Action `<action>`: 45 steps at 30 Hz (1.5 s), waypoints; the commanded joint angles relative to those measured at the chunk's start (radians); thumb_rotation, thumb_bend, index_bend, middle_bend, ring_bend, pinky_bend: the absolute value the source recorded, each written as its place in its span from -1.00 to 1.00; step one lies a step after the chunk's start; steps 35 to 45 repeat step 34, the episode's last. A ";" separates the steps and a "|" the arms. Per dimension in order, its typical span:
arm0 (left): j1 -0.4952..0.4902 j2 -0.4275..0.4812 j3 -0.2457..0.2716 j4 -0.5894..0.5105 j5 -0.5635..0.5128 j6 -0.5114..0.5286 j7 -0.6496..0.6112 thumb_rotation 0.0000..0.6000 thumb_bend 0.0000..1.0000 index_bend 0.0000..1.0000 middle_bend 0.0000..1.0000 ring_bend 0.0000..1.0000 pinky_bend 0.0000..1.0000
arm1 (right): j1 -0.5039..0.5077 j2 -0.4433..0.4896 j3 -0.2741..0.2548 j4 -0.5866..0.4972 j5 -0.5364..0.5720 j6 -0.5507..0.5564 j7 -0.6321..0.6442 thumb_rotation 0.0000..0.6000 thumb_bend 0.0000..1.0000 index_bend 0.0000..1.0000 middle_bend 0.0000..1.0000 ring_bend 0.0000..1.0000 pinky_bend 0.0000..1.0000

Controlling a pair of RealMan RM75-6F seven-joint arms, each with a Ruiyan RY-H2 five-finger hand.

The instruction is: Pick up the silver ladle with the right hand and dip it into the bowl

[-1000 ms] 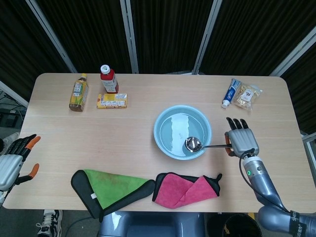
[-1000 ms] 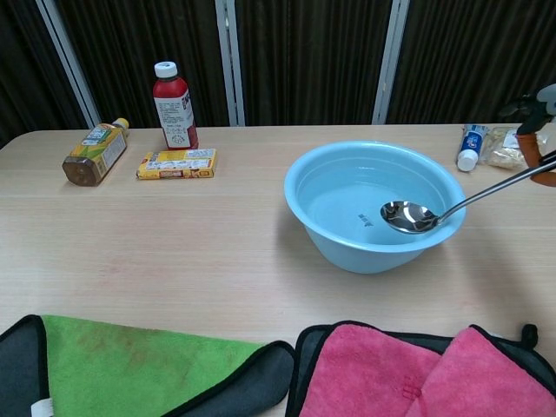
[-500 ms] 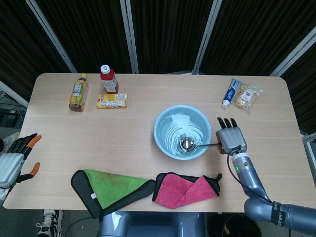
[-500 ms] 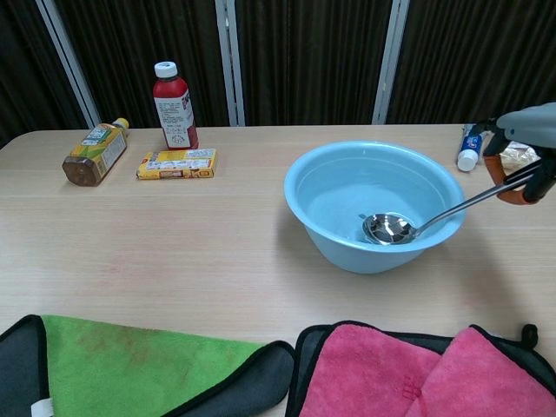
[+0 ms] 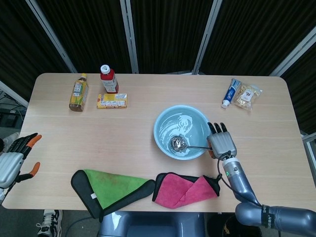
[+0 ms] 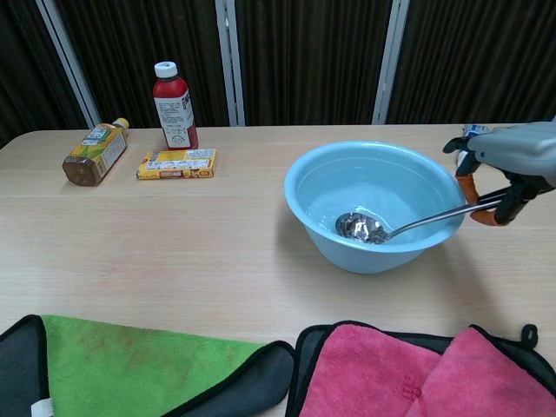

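Black curtains back a pale wooden table (image 5: 148,123) where the right hand (image 5: 220,145) grips the silver ladle (image 6: 363,228), its cup inside the blue bowl (image 6: 323,211) right of centre; pushing further could shove the bowl.

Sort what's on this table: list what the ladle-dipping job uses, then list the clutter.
In use:
right hand gripping the silver ladle, its cup down in the blue bowl.

Clutter:
tea bottle, red bottle, yellow box, toothpaste, snack bag, green cloth, pink cloth.
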 commanded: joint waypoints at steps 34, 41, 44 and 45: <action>0.005 -0.004 0.010 0.019 0.013 0.008 0.012 1.00 -0.04 -1.00 -1.00 -1.00 -1.00 | 0.013 0.216 0.088 -0.162 0.009 -0.115 0.276 1.00 -0.25 0.30 -0.94 -1.00 -1.00; 0.005 -0.004 0.010 0.019 0.013 0.008 0.012 1.00 -0.04 -1.00 -1.00 -1.00 -1.00 | 0.013 0.216 0.088 -0.162 0.009 -0.115 0.276 1.00 -0.25 0.30 -0.94 -1.00 -1.00; 0.005 -0.004 0.010 0.019 0.013 0.008 0.012 1.00 -0.04 -1.00 -1.00 -1.00 -1.00 | 0.013 0.216 0.088 -0.162 0.009 -0.115 0.276 1.00 -0.25 0.30 -0.94 -1.00 -1.00; 0.005 -0.004 0.010 0.019 0.013 0.008 0.012 1.00 -0.04 -1.00 -1.00 -1.00 -1.00 | 0.013 0.216 0.088 -0.162 0.009 -0.115 0.276 1.00 -0.25 0.30 -0.94 -1.00 -1.00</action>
